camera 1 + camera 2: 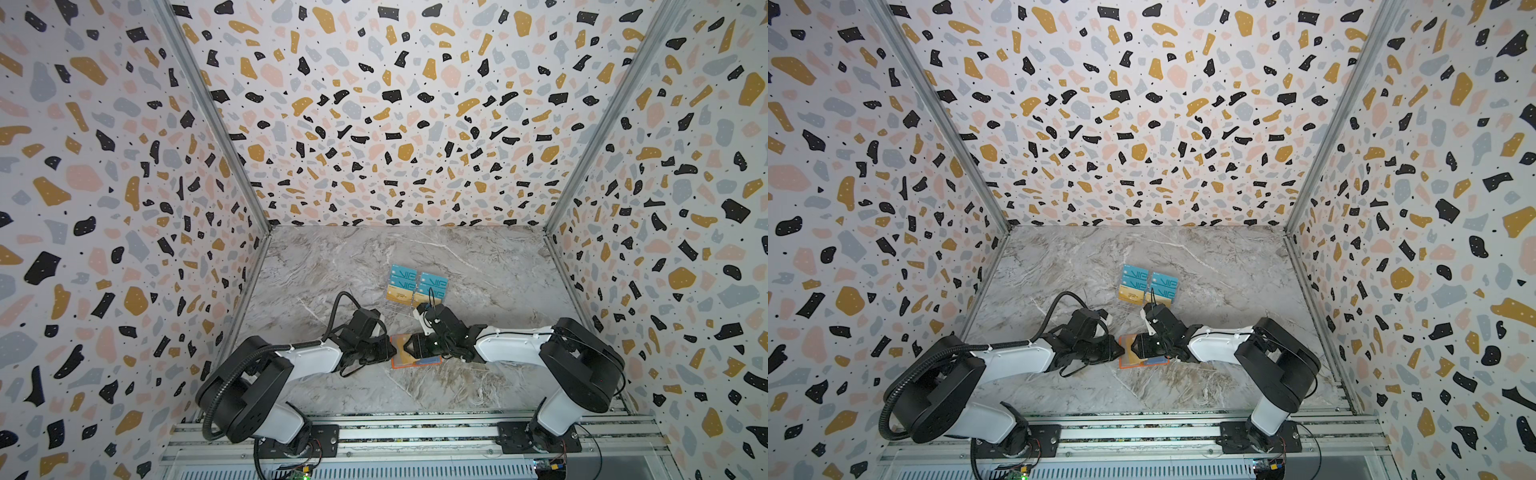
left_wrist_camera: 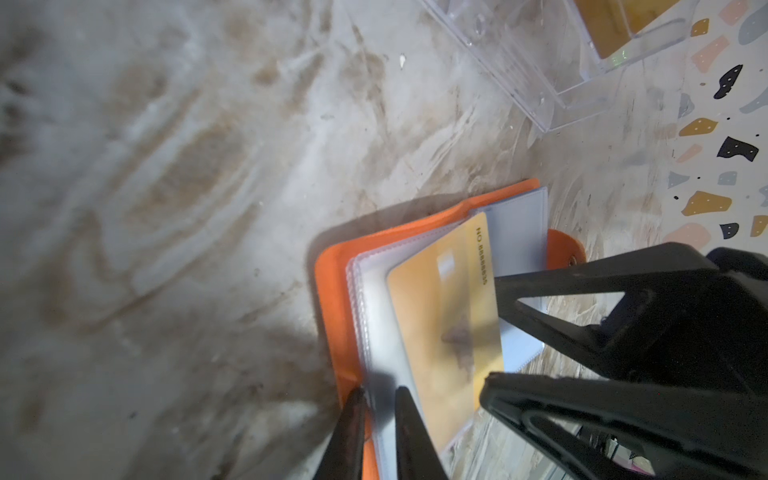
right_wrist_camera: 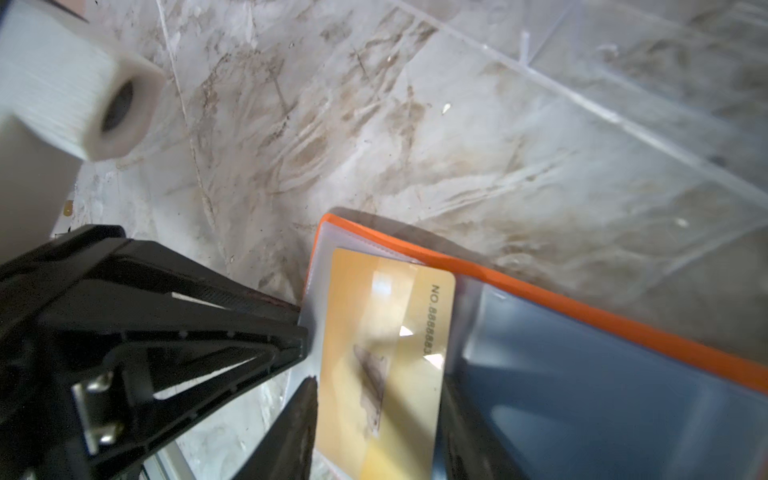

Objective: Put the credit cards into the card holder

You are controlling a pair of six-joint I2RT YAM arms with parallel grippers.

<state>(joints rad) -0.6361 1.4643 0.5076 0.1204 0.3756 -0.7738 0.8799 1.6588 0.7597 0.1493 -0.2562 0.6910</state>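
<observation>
The orange card holder [image 1: 399,362] [image 2: 332,291] [image 3: 582,313] lies open on the marble, its clear bluish sleeves facing up. My left gripper [image 2: 380,399] [image 1: 388,351] is shut on the holder's left edge, pinching the sleeves and the cover. A gold credit card [image 2: 440,324] [image 3: 374,316] rests flat over the sleeves. My right gripper [image 3: 382,415] [image 1: 409,347] is part open over it. I cannot tell how far the card sits inside a sleeve. Several more credit cards [image 1: 417,284] [image 1: 1148,284], teal and gold, stand behind.
These other cards sit in a clear acrylic tiered stand [image 1: 401,309] [image 2: 540,83] just beyond the holder, close to both grippers. Terrazzo-patterned walls [image 1: 124,249] enclose the marble table [image 1: 332,257] on three sides. Both arm bases are mounted on a rail [image 1: 415,432] at the front.
</observation>
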